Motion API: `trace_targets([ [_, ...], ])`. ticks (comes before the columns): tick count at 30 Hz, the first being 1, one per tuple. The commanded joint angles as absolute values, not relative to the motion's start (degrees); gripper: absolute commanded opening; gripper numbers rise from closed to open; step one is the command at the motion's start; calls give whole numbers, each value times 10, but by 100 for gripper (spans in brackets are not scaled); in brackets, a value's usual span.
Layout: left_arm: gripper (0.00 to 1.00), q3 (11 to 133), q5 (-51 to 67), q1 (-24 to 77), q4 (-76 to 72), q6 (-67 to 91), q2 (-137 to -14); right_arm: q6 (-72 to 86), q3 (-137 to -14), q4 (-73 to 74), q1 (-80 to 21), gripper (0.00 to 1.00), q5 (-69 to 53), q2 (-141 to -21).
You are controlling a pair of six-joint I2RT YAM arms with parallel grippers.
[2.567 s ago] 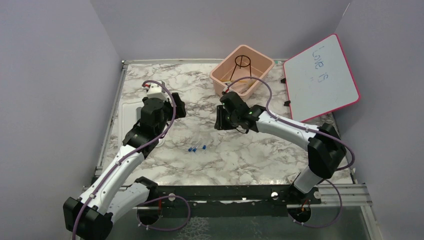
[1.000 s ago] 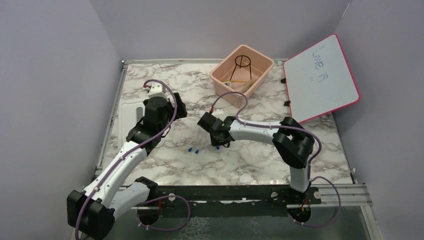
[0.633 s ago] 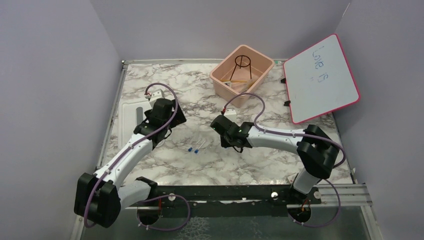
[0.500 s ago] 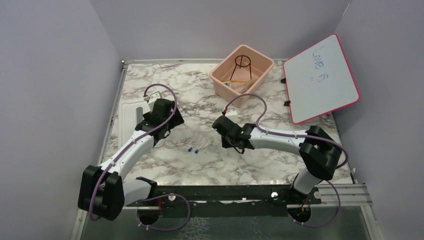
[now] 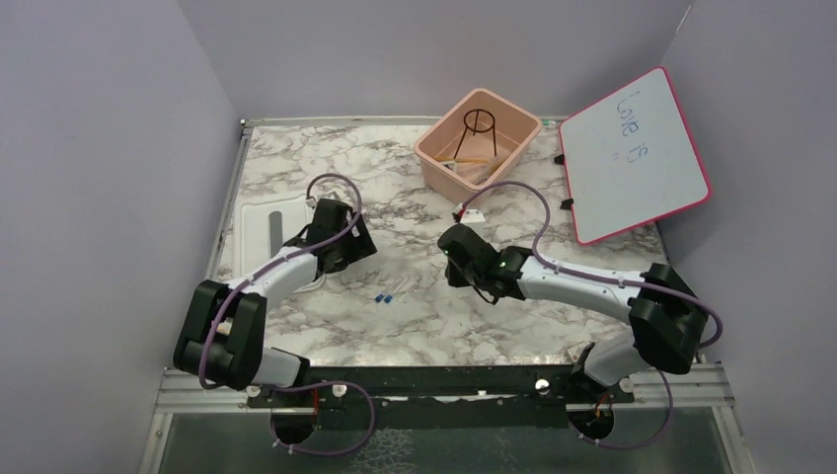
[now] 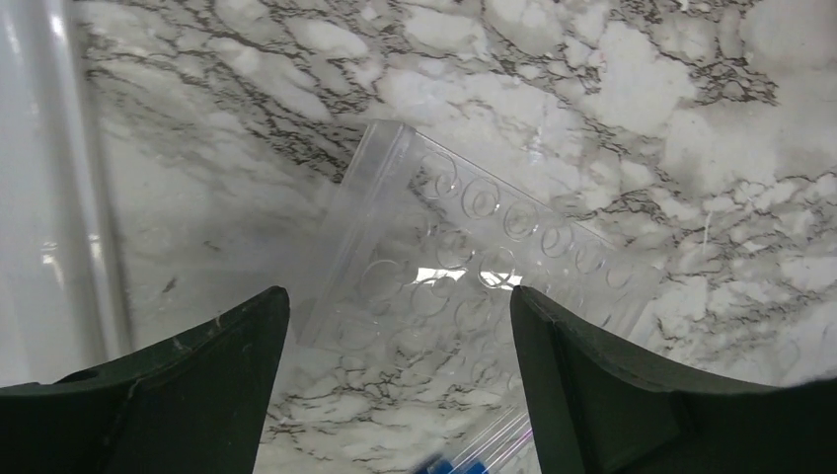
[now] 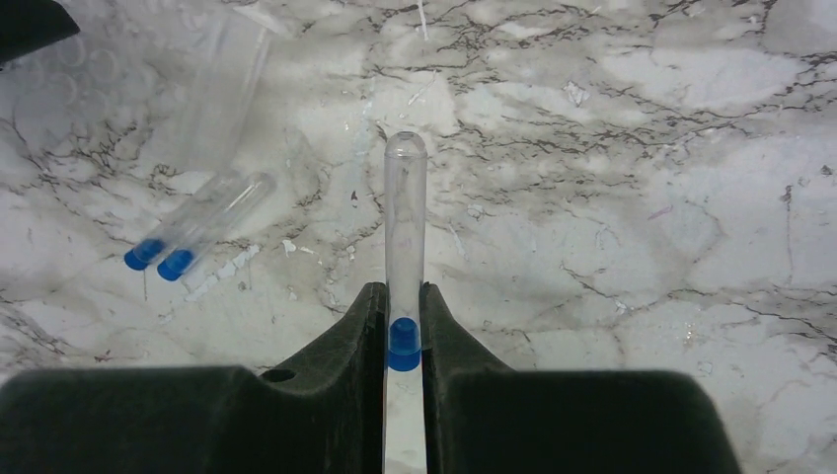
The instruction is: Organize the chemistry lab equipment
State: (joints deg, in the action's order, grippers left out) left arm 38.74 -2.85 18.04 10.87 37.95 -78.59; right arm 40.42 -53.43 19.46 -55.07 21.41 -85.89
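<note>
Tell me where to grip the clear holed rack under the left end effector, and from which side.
Probably across its narrow width, on the two long edges near mid-length, coming straight down. The clear rack lies flat and diagonal on the marble table, so a side approach finds little to hold. The open left end effector would need turning square to those edges.

We log a counter (image 5: 326, 158) of white marble with grey veins, a pink bin (image 5: 446, 181), a black tripod (image 5: 479, 121), clear tubes (image 7: 209, 214) with blue caps, and a pink-framed whiteboard (image 5: 632, 148).
</note>
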Motion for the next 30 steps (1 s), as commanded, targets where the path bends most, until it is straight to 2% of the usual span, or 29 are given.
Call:
trace_targets([
  [1,81,416,77,178,25,364,-813,398,-514,178,-536,12,219,-820],
  [12,71,520,187,217,-20,329,-955,391,-472,168,-510,12,187,-779],
  [18,71,553,177,234,-17,320,-972,282,-461,155,-492,12,132,-753],
  [25,80,566,92,233,30,342,-899,184,-438,99,-486,12,21,-699],
  [30,88,553,206,233,32,374,-829,151,-435,40,-487,11,-95,-686],
])
